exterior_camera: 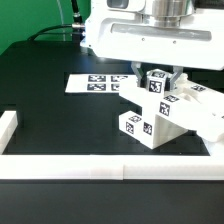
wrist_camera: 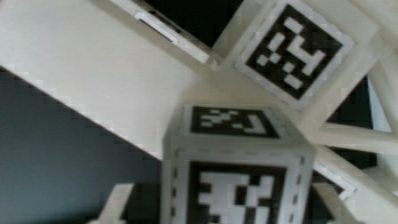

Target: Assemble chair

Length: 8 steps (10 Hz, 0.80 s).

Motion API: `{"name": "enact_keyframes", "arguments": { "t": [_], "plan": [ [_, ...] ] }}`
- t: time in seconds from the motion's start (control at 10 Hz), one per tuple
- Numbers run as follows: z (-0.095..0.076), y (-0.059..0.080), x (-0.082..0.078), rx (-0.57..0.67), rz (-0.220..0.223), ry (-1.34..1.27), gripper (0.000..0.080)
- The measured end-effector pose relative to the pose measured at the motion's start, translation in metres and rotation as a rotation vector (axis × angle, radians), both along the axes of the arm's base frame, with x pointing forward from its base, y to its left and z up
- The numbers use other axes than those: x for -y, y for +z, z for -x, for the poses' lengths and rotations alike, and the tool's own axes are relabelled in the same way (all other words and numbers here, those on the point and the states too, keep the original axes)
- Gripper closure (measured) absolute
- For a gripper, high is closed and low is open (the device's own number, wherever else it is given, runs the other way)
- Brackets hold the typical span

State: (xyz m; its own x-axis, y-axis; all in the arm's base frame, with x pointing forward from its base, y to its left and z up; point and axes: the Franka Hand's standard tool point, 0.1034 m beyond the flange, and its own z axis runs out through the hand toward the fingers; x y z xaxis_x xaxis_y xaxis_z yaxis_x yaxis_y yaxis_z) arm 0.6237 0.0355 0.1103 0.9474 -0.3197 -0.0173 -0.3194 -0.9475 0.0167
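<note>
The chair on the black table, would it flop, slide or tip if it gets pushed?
The chair looks like rigid white plastic blocks, so probably stiff. It sits tilted, so a nudge may tip it. Smooth plastic on the smooth black table would likely slide easily.

Black table (exterior_camera: 45,105), white rail (exterior_camera: 60,167) along its edges, marker board (exterior_camera: 95,83) lying flat

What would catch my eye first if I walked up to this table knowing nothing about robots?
Probably the blocky white plastic chair covered in square black-and-white tags, sitting tilted on the black table with the big white robot arm bearing down on it. Behind it, toward the exterior view's left, lies the flat white marker board. A long white rail edges the table's near side.
</note>
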Motion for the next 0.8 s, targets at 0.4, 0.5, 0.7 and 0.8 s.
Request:
{"name": "enact_keyframes", "arguments": {
  "t": [0.4,0.5,0.7,0.8],
  "plan": [
    [-0.0001,0.0001,0.0001,0.002,0.003,-0.171,0.0515],
    [-0.0001,0.0001,0.0001,0.003,0.004,-0.255,0.0515],
    [-0.0002,0.0002,0.0000,0.004,0.007,-0.368,0.0514],
    [-0.0002,0.0002,-0.0004,0.005,0.008,-0.457,0.0514]
  ]
}}
